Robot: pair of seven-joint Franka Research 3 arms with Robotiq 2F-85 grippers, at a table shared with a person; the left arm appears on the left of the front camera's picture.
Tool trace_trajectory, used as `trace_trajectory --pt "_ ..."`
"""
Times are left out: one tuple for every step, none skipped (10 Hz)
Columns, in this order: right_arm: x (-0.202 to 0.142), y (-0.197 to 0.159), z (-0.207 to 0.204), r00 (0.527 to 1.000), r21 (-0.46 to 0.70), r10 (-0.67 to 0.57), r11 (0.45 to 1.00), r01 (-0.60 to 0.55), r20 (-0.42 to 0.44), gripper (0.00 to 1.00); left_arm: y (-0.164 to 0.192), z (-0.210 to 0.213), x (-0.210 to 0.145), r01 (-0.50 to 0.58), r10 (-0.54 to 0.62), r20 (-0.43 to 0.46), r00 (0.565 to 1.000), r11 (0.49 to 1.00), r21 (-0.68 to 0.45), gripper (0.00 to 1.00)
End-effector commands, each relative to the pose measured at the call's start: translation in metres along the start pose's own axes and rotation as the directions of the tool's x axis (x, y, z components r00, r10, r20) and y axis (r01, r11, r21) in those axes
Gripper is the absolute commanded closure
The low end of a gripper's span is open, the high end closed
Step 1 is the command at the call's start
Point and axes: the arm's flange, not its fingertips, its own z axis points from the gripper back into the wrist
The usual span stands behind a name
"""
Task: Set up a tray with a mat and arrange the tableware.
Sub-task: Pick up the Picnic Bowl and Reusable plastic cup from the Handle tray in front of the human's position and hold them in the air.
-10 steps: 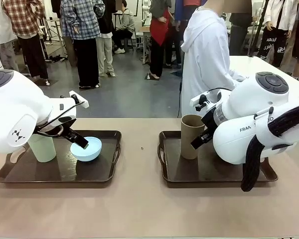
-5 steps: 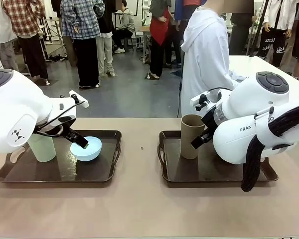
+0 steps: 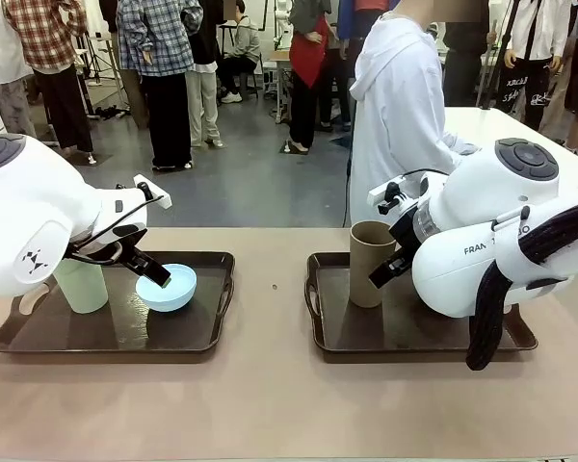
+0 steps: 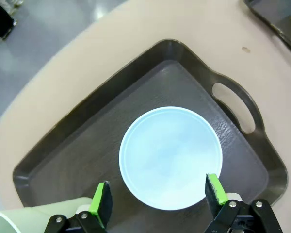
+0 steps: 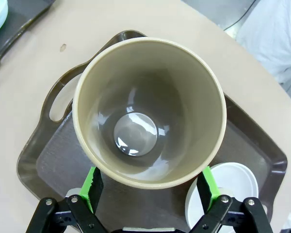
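The front view looks across the beige table (image 3: 270, 404) from the robot's side toward the person (image 3: 395, 115) at its far edge. The left wrist view looks down from close above the round light blue bowl (image 4: 170, 158) in the dark rectangular tray (image 4: 63, 160). The right wrist view looks straight down into the tall brown handleless cup (image 5: 149, 119), and the front view shows both from the side.

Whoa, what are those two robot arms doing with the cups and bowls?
They are setting out dishes on two trays. The left hand is open above the blue bowl, which sits on the left tray beside the green cup. The right hand reaches around the brown cup, which stands on the right tray next to the white bowl; it is not squeezing. A person in white stands across the table.
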Motion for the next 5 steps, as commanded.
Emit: trace_trajectory --pt "0.0 0.0 0.0 1.0 0.0 0.0 1.0 0.0 0.0 0.0 0.0 0.0 0.0 0.0 0.0 0.0 1.0 1.0 0.0 0.0" --pt "0.0 0.0 0.0 1.0 0.0 0.0 1.0 0.0 0.0 0.0 0.0 0.0 0.0 0.0 0.0 0.0 1.0 1.0 0.0 0.0" --pt "0.0 0.0 0.0 1.0 0.0 0.0 1.0 0.0 0.0 0.0 0.0 0.0 0.0 0.0 0.0 0.0 1.0 1.0 0.0 0.0" --pt "0.0 0.0 0.0 1.0 0.0 0.0 1.0 0.0 0.0 0.0 0.006 0.023 -0.008 0.002 -0.002 -0.04 0.999 1.0 0.01 0.0" --pt "0.0 0.0 0.0 1.0 0.0 0.0 1.0 0.0 0.0 0.0 0.011 0.044 -0.017 -0.031 0.033 -0.02 0.999 0.995 0.098 0.0"
